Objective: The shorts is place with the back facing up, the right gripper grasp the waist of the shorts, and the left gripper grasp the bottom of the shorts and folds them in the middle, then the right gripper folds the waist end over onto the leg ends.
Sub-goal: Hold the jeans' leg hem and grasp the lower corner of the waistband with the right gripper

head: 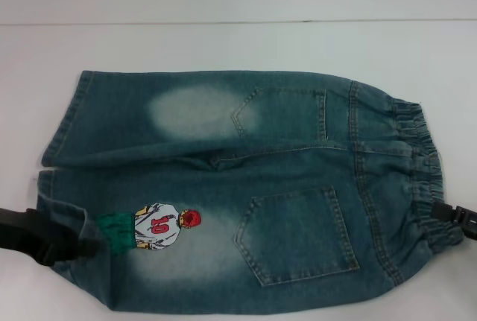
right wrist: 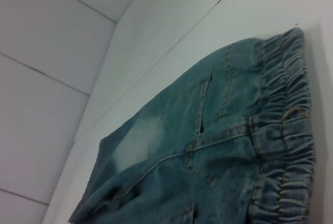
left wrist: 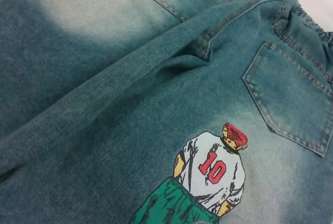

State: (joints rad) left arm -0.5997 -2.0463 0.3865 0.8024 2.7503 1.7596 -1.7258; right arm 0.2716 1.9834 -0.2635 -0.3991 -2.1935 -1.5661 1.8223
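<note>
The shorts (head: 238,187) lie back-up on the white counter (head: 238,45), long axis running left to right, the left claw (head: 45,240) at the near leg hem (head: 56,209), the right claw (head: 456,220) at the waist (head: 421,179); whether either grips, I cannot tell.

Lighting bright and even overhead, casting only faint shadows under the shorts (head: 223,187); blurring softly throughout the right wrist view.
</note>
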